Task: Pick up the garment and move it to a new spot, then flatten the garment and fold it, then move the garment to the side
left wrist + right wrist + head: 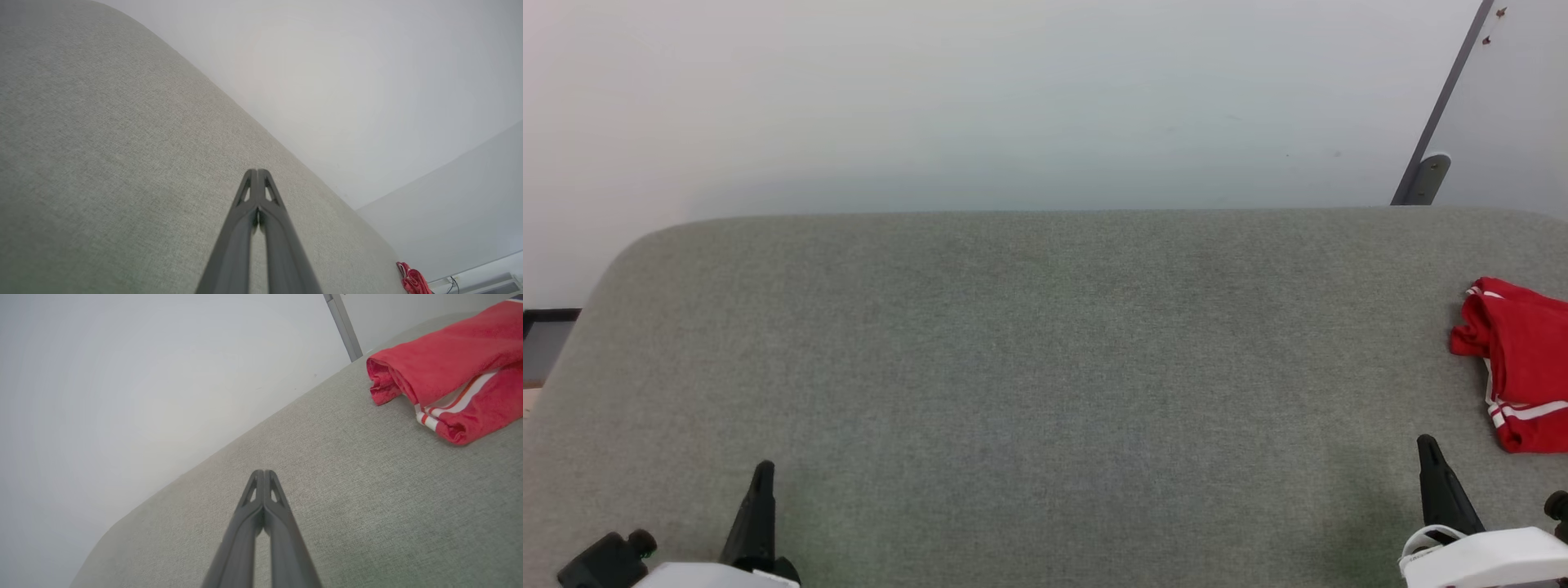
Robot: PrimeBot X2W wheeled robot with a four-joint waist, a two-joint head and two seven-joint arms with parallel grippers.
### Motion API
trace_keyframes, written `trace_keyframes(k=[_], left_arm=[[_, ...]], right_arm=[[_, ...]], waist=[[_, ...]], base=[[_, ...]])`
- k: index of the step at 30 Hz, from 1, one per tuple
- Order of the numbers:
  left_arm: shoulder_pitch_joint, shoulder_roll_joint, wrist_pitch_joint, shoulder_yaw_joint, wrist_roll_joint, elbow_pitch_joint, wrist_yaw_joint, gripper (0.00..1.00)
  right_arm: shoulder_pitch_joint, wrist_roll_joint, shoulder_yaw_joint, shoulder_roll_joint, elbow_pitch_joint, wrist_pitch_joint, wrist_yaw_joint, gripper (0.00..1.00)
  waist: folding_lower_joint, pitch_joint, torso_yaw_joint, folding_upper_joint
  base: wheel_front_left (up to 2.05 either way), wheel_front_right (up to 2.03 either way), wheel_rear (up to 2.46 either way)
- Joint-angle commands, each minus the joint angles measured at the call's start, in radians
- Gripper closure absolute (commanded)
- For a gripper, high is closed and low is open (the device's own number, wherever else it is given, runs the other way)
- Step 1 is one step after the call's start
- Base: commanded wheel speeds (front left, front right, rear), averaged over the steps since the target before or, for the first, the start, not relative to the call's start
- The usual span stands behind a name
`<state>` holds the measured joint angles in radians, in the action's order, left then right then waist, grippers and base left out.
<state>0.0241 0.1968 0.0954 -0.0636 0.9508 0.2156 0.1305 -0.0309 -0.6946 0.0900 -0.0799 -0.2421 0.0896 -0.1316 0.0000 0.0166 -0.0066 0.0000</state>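
Garment [1525,359] red, bunched in loose folded heap, white-and-red striped trim showing; lies at right end of grey fabric desk [1045,343], partly cut off in head view; left gripper [762,474] fingers pressed together, empty; right gripper [1426,447] fingers pressed together, near garment, apart.

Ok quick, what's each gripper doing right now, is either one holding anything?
Left gripper: closed, fingers together, holding nothing.
Right gripper: closed, holding nothing; the garment lies apart from it.
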Motion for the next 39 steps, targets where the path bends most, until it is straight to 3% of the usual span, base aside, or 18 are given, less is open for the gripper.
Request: trace_keyframes(k=[1,39], left_arm=[[-0.024,0.002,-0.009,-0.008,0.034,-0.006,0.0,1.0],[-0.086,-0.078,-0.117,-0.032,0.367,0.012,0.0,1.0]], right_arm=[[-0.026,-0.047,0.004,0.0,0.013,-0.008,0.0,1.0],[-0.057,-0.51,0.016,0.016,0.005,-0.114,0.001,1.0]], waist=[[0.0,0.0,0.0,0.0],[0.0,-0.009,0.003,0.0]], base=[[0.0,0.0,0.0],[0.0,0.0,0.0]])
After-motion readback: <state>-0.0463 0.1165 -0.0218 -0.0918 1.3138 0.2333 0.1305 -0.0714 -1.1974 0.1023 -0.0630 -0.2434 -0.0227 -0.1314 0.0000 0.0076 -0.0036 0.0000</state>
